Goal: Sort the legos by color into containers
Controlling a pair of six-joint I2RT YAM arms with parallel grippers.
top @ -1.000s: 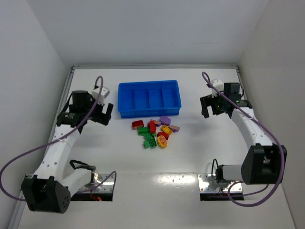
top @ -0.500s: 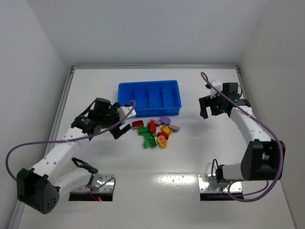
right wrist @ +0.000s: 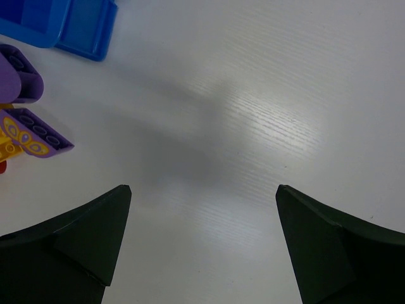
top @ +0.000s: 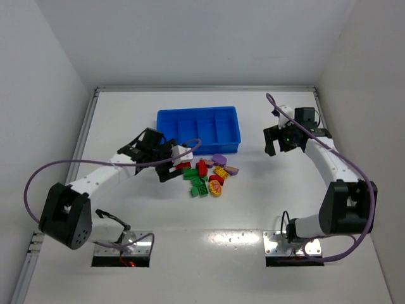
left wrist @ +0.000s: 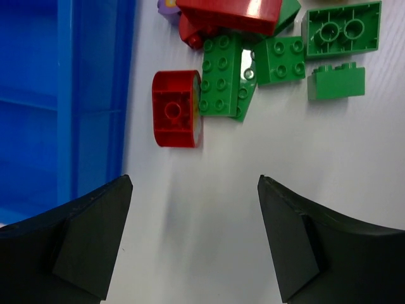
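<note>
**Hovering Over a Red Brick, Jaws Wide**

Reaching in from the left, the left gripper hangs low over the table with its jaws apart and nothing between them. In its wrist view the gap points toward a red brick just ahead. That brick lies just beside the front wall of the blue tray, and one long side touches a green brick.

The legos lie loose in one small heap on the table, just in front of the tray. From above, no brick shows in any of the four compartments, so the sorting looks barely begun.

These pieces should be light, rigid and smooth. They will not give under the fingers, but they could slip or skate away if pinched on a rounded end or across the studs. The red brick's two flat long sides look like the best place to take hold. The green neighbour pressed against one of them leaves little room for a finger, so a nudge may shift the heap.

Further right lie the purple bricks, one with a yellow printed pattern, and a yellow brick. No lettering or maker's mark can be read anywhere, and any stud marks are too small to tell.

At the far right, the right gripper hangs over bare table, well apart from the heap. Its jaws are spread wide and it holds nothing.
</note>
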